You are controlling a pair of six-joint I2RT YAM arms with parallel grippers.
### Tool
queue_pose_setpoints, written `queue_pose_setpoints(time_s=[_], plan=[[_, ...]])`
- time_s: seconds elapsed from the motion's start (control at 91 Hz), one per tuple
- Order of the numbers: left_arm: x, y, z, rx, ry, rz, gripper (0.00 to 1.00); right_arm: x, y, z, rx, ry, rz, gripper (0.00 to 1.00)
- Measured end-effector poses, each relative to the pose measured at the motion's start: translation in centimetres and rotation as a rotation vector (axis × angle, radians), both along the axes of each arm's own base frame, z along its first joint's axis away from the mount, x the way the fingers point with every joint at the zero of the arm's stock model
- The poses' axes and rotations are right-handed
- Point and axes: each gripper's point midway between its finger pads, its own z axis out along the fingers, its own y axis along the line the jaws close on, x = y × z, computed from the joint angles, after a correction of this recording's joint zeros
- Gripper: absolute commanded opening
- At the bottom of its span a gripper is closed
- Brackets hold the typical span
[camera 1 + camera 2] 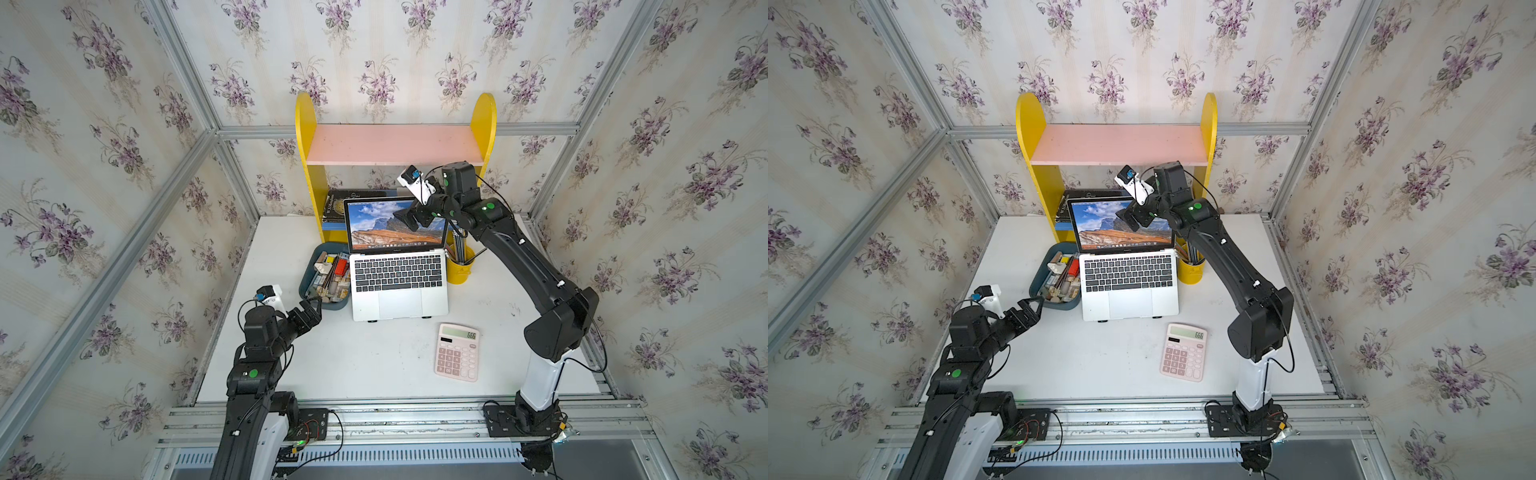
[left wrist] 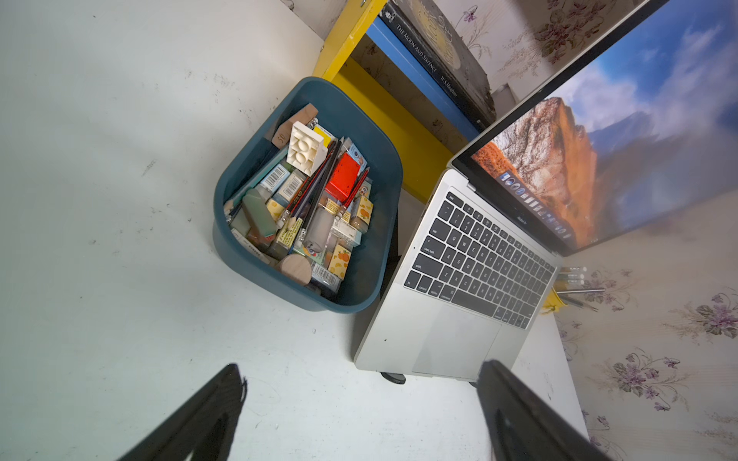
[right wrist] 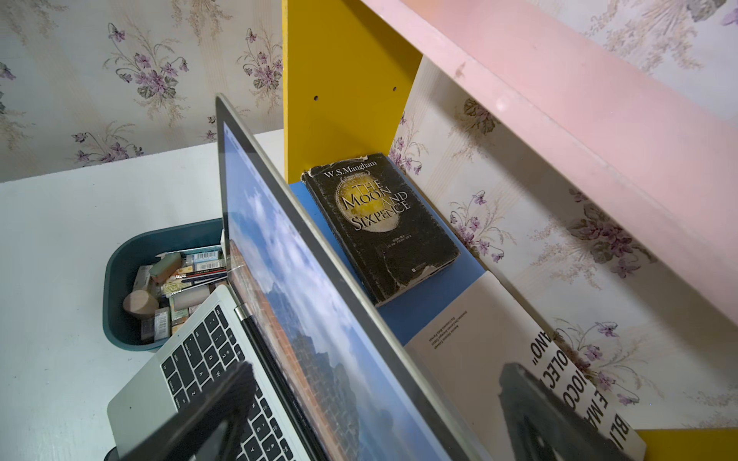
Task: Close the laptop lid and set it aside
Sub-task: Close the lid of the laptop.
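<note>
The silver laptop [image 1: 399,291] [image 1: 1129,293] stands open in the middle of the white table, black keyboard facing up. Its lid [image 1: 382,226] [image 3: 319,287] is upright and shows mountain wallpaper. My right gripper [image 1: 405,220] [image 3: 377,371] is open at the lid's upper right corner. In the right wrist view the lid's top edge runs between the two fingers, one over the keyboard, one behind the lid, with gaps on both sides. My left gripper [image 1: 311,308] [image 2: 361,369] is open and empty, well above the table just left of the laptop's [image 2: 447,319] front left corner.
A teal tray [image 1: 332,308] full of stationery touches the laptop's left side. A yellow pen cup [image 1: 459,274] stands at its right. A pink calculator [image 1: 457,352] lies in front. Behind the lid, a yellow-and-pink shelf [image 1: 395,145] holds a black book [image 3: 379,227] and a white book [image 3: 471,351].
</note>
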Motion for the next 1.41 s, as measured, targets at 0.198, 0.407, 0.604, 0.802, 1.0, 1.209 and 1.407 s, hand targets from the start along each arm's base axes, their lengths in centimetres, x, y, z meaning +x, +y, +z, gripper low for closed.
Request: queue_pose_setpoints(time_s=[0.198,0.407,0.604,0.802,1.0,1.209,1.407], plan=[[0.0,0.0,-0.1,0.0,0.001,0.0,0.95,-1.2,0.6,-0.1,-0.019,-0.024,0.043,1.0],[0.0,0.0,-0.2,0.0,0.007,0.0,0.95,-3.2,2.2,-0.2,-0.014,-0.044,0.11,1.0],[0.1,0.0,-0.4,0.0,0.013,0.0,0.95,-3.9,2.3,-0.4,-0.018,-0.062,0.121,1.0],[0.1,0.0,-0.5,0.0,0.019,0.0,0.95,-4.8,2.4,-0.6,-0.019,-0.074,0.13,1.0],[0.2,0.0,-0.5,0.0,0.018,0.001,0.94,-5.8,2.7,-0.7,-0.025,-0.085,0.137,1.0],[0.4,0.0,-0.3,0.0,0.011,0.0,0.94,-6.9,2.8,-1.0,-0.025,-0.106,0.154,1.0],[0.4,0.0,-0.3,0.0,0.011,0.0,0.94,-7.6,2.8,-1.2,-0.019,-0.121,0.16,1.0]])
